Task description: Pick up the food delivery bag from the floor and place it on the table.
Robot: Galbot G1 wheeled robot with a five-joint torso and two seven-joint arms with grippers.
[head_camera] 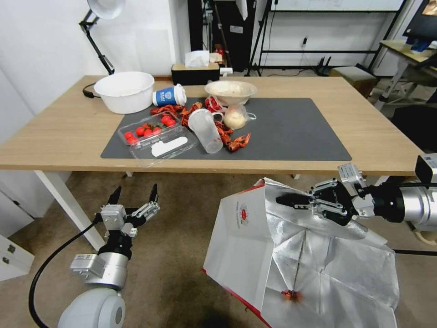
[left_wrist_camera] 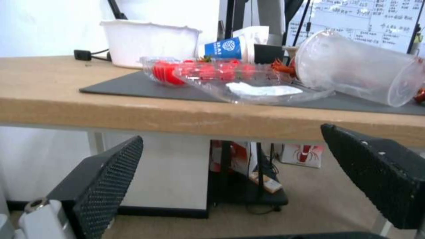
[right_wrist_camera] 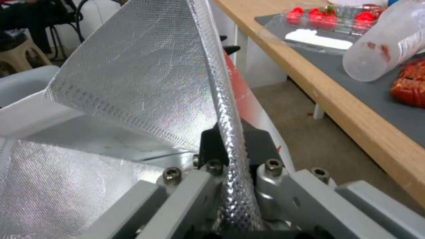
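my right hand (head_camera: 295, 200) clenched on the foil rim of the food delivery bag (head_camera: 255, 246), bag just below the desk (head_camera: 59, 136) front edge, over the floor (head_camera: 173, 255), my left hand (head_camera: 134, 198) released, fingers spread, under the desk edge

Nothing can be read — the food delivery bag's (head_camera: 255, 241) red logo and blue cup's (head_camera: 169, 96) print stay illegible.
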